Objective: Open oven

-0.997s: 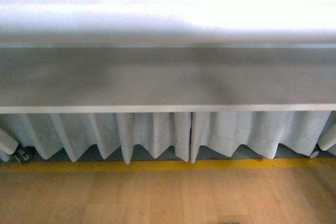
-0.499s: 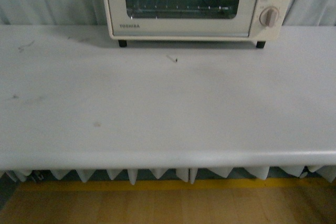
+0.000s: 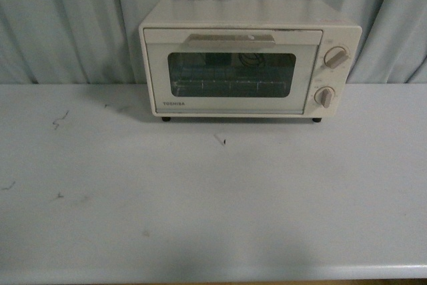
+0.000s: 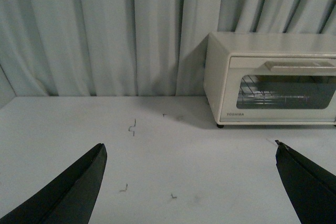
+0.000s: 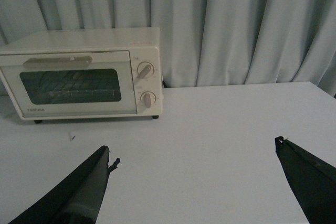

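View tilted up: oven (image 3: 233,65) shut, well beyond spread jaws.

A pale grey table (image 3: 267,218) carries a cream oven (image 3: 247,58) standing on small dark feet near its far edge, with a tiny scrap (image 3: 221,139) lying just in front.

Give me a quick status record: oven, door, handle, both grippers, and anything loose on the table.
oven: at the back of the table, against the curtain
door: shut, wire rack visible through the glass
handle: bar along the door's top edge, nothing touching it
knobs: two, right of the door
left gripper: open, empty, well short of the oven
right gripper: open, empty, well short of the oven
loose item: small scrap in front of the oven
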